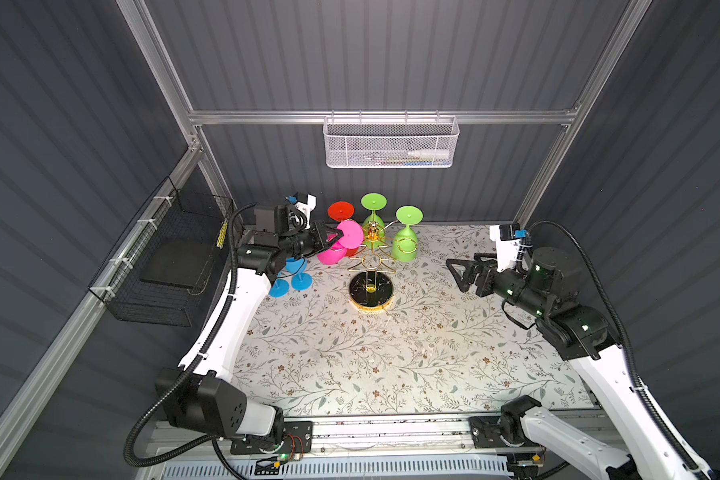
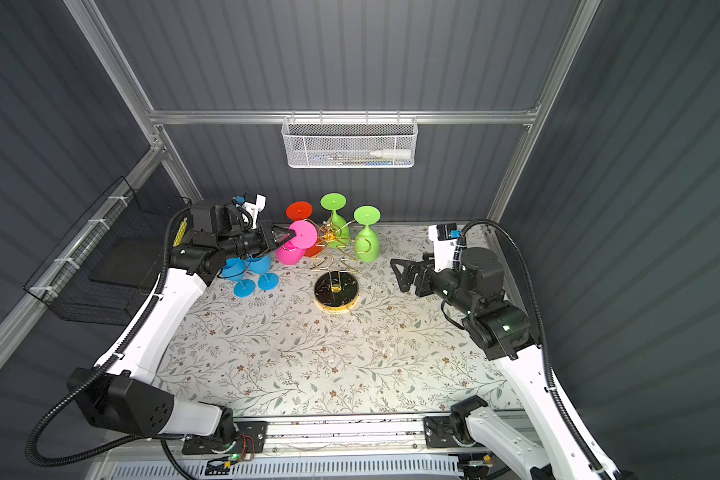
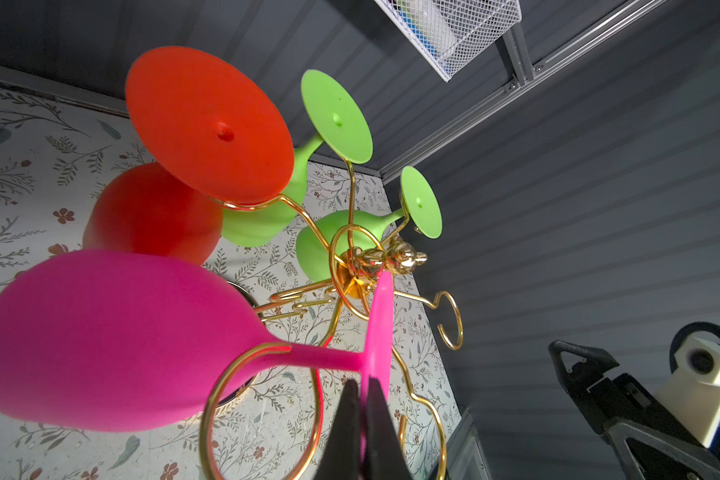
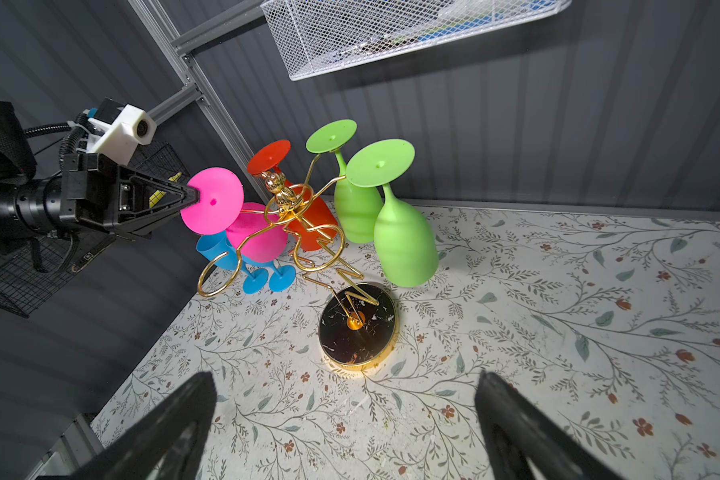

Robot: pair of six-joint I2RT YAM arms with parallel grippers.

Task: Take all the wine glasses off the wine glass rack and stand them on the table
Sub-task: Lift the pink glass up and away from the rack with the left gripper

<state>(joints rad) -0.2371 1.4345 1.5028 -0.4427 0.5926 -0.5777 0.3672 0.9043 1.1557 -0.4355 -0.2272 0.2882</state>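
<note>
Cream cloth, leaf-printed, covers the table. Clock bearings below are read in a top view from the rack's base, with 12 at the back wall.

The wine glass rack stands a little behind table centre, its gold wire arms fanned above a black marbled base. Four glasses hang on it foot-up:
- a red glass at 11
- a green glass at 12
- a second green glass at 1
- the pink wine glass between 10 and 11, on the side facing the left arm

Two blue glasses stand on the cloth near 9, partly hidden under that arm.

The right gripper has its jaws spread wide and empty. It hovers at 3, well apart from the rack. The left gripper has its jaws pressed together on the rim of the pink foot, fingers lying along the 9-to-3 line. The left arm is plainly the nearer, and the only one in contact.

Deciding relation: in the left wrist view the foot sits edge-on between the fingertips. The stem runs crosswise to the jaw line, away to the bowl. A gold ring crosses the stem close to the bowl. Cannot tell whether the stem sits inside the loop or at its open end.

Judgement: extraction should go back along the jaw line, toward 9, with the stem sliding sideways out of the ring. The grip is on a thin edge only, so the bowl may swing. A snag could drag the rack.
</note>
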